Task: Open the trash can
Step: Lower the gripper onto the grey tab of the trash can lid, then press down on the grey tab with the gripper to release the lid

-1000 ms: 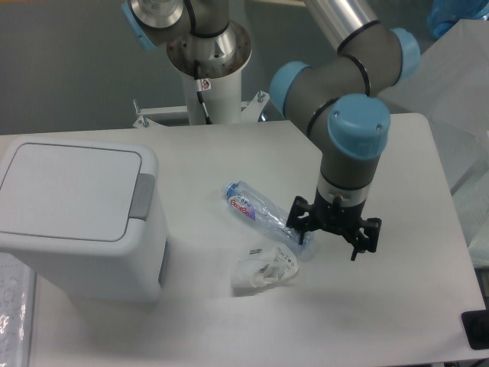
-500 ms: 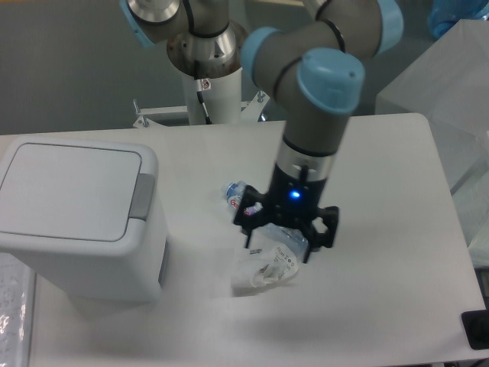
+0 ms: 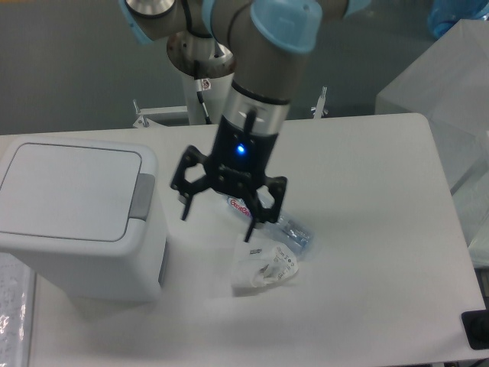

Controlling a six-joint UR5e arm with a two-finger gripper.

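Claw (image 3: 217,219) spread wide, empty, hanging above the bottle (image 3: 273,221) mid-desk (image 3: 367,290). Trash can (image 3: 76,218) sits at left, lid flat, seemingly shut. Crumpled wrapper (image 3: 263,269) just below.

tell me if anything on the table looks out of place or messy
Yes: a plastic bottle lies on its side next to a crumpled white wrapper, loose on the table beside the trash can, whose lid is shut.
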